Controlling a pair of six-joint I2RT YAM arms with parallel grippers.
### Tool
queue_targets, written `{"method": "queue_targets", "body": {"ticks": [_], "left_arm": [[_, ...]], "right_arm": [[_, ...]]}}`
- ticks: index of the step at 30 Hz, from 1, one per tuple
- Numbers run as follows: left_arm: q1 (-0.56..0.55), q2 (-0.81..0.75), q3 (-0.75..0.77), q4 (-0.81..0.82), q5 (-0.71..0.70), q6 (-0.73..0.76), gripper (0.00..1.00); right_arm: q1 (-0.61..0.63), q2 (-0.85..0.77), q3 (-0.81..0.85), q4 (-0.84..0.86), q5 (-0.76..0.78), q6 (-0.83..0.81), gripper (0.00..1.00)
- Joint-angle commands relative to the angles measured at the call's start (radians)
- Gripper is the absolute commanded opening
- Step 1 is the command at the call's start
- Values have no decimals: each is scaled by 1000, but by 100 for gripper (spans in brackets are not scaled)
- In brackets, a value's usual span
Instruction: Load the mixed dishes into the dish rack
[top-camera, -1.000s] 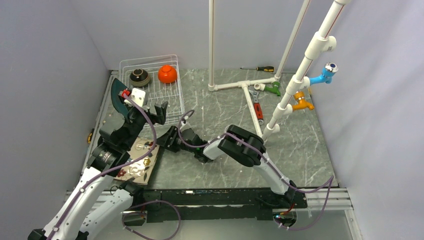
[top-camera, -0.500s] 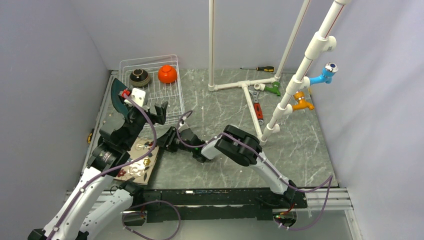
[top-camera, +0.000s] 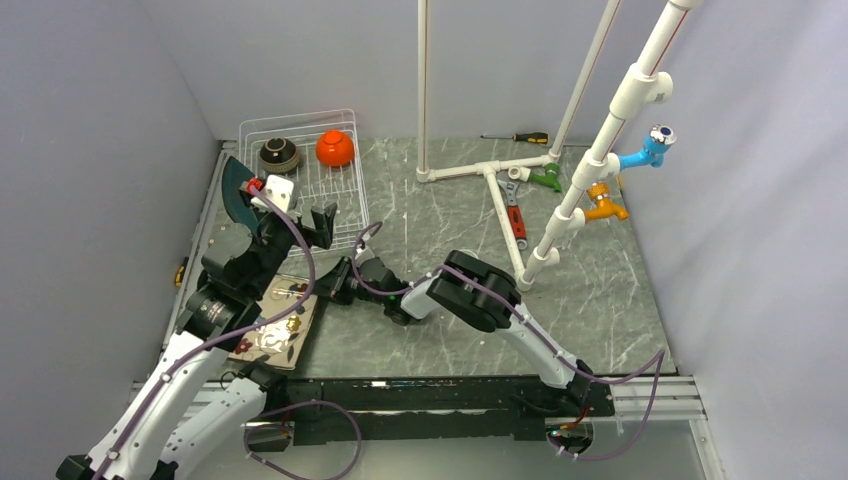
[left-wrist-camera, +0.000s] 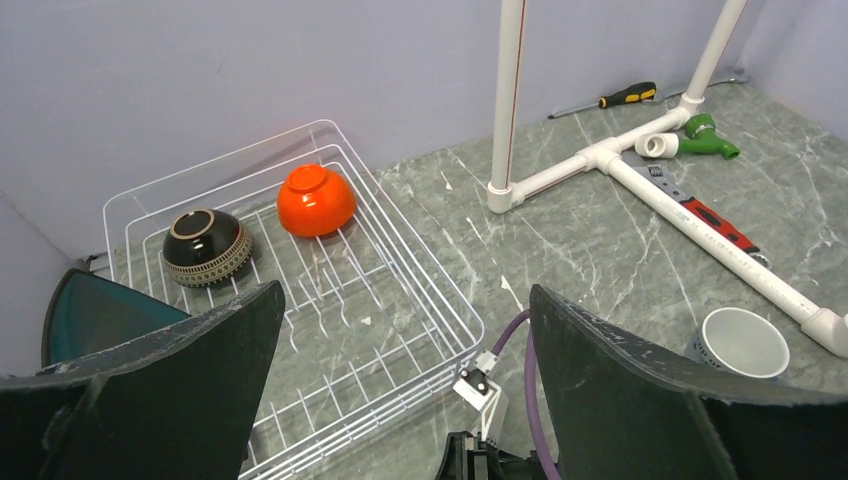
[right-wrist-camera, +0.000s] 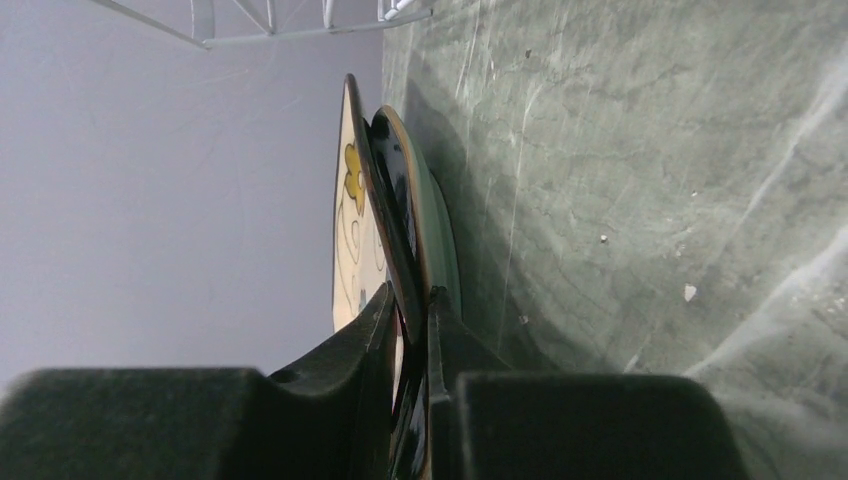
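Note:
The white wire dish rack stands at the back left and holds the dark brown bowl and the orange bowl, both upside down. The dark teal plate stands on edge at the rack's left side. My left gripper is open and empty above the rack's near part. My right gripper is shut on the right rim of the brown floral plate, also seen edge-on in the right wrist view. A pale green plate lies under it.
A white pipe frame with green, orange and blue taps stands at the back right. A screwdriver, a red-handled tool and a white cup lie near it. Grey walls close both sides.
My right arm has edged slightly left, and its gripper has closed on the floral plate's rim. My left gripper has stayed still. The dishes have not moved.

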Motion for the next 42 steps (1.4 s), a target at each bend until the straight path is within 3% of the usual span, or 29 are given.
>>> {"method": "queue_targets", "body": {"ticks": [1, 6, 23, 42], "left_arm": [[-5, 3, 9, 13, -6, 6, 98], [-5, 4, 9, 13, -14, 11, 98], [-4, -51, 13, 7, -139, 74, 98], [-5, -65, 6, 14, -174, 94, 97]], "right_arm": [[-13, -9, -5, 100, -16, 46, 9], [-22, -5, -18, 156, -33, 103, 0], [-38, -94, -35, 264, -77, 181, 0], [-36, -212, -56, 250, -67, 171, 0]]}}
